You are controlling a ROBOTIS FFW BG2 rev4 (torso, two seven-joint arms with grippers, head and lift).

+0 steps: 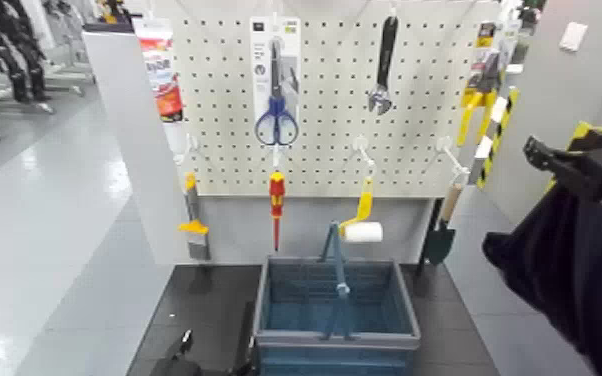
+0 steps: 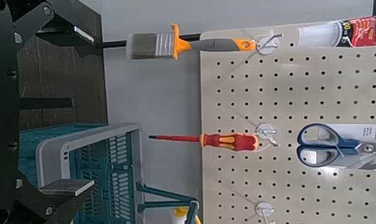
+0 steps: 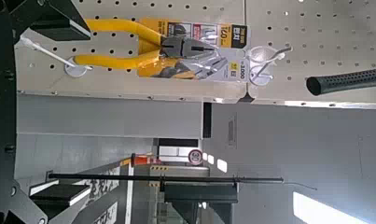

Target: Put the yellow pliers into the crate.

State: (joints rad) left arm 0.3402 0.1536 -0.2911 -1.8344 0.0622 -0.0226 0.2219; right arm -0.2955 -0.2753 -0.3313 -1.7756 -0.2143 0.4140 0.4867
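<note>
- At the back, behind the floor-level work area, stood the pegboard (image 1: 225, 100), the biggest item, tools hung across it.
- Below it, the crate (image 1: 365, 340) sat upright, its thin bail handle (image 1: 341, 270) raised; drop target.
- Right gripper (image 3: 62, 110): jaws spread, nothing between them, raised at the robot's right near the pliers' side of the board.
- Left gripper (image 2: 66, 108): low, beside the crate, jaws apart, empty; looked idle.
- Yellow pliers (image 1: 477, 100): hung at the board's right end, on their card, handles down, not in the crate. Probably the weightiest part of the package, stiff, hard to damage; likely head-heavy, so prone to swing or tip if held far down the handles.
- Handles (image 3: 120, 62): long, curved, apparently smooth, so maybe slippery; best grip judged to be across both, up near the head, squeezed firmly.
- Retail card (image 3: 234, 37): light, probably bendy, could tear or crease; poor place to hold alone.
- Hook (image 3: 260, 63): smallest; card likely needed easing off along it before any lowering, else it could snag.
</note>
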